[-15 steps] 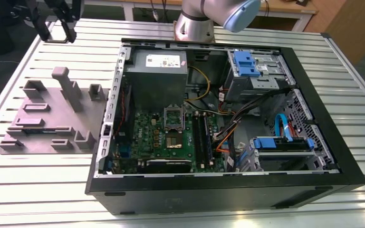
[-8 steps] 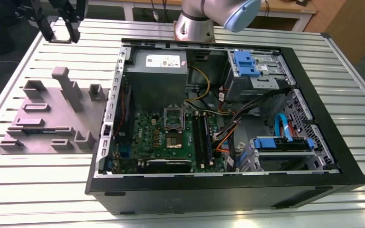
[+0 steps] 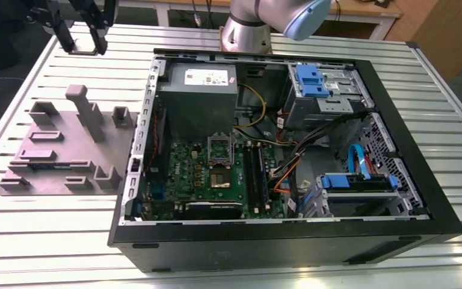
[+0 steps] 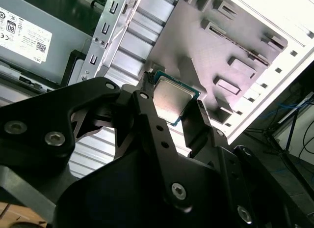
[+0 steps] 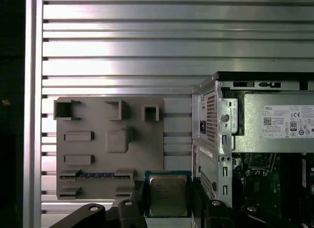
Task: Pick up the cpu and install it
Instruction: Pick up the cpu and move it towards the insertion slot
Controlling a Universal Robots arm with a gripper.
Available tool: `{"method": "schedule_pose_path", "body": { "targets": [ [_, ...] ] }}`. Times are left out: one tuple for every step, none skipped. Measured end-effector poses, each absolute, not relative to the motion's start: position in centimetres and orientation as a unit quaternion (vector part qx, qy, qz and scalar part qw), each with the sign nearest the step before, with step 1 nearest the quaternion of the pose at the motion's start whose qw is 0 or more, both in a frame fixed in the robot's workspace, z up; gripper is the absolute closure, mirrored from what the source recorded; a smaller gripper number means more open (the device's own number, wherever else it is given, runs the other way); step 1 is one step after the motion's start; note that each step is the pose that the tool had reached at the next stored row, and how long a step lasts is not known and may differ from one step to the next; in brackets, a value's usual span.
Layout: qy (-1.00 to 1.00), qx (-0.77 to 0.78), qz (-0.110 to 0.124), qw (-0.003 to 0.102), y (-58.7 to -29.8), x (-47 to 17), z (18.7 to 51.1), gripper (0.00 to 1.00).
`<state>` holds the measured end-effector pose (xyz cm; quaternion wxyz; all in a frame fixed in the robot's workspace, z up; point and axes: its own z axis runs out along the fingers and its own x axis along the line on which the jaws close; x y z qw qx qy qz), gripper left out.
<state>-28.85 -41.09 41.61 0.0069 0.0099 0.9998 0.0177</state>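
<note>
Cpu (image 4: 174,98) gripped between fingers of gripper (image 4: 172,106), held clear above grey parts tray (image 5: 108,139). Pick-up judged done; installation not yet done. In exterior view, gripper (image 3: 82,43) seen over far corner of slatted table (image 3: 38,241), on the exterior view's left, well apart from open computer case (image 3: 295,241). Socket (image 3: 221,178) near middle of motherboard (image 3: 190,174), probably empty, hard to tell. Open room above table. Socket hemmed in by case walls, power supply (image 3: 195,96) and cables (image 3: 311,141).
</note>
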Motion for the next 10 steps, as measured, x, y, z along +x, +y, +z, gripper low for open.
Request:
{"method": "schedule_pose_path", "body": {
  "targets": [
    [1.000, 0.010, 0.018, 0.007, -41.09, -28.77, 41.61, 0.53],
    [1.000, 0.010, 0.018, 0.007, -41.10, -28.69, 41.61, 0.53],
    [1.000, 0.010, 0.018, 0.007, -41.09, -28.62, 41.61, 0.53],
    [1.000, 0.010, 0.018, 0.007, -41.09, -28.56, 41.61, 0.53],
    [1.000, 0.010, 0.018, 0.007, -41.09, -28.48, 41.61, 0.53],
    [1.000, 0.010, 0.018, 0.007, -41.09, -28.40, 41.61, 0.53],
    [1.000, 0.010, 0.018, 0.007, -41.09, -28.33, 41.61, 0.53],
    [1.000, 0.010, 0.018, 0.007, -41.09, -28.26, 41.61, 0.53],
    [1.000, 0.010, 0.018, 0.007, -41.10, -28.21, 41.61, 0.53],
    [1.000, 0.010, 0.018, 0.007, -41.09, -28.16, 41.61, 0.53]
  ]
}}
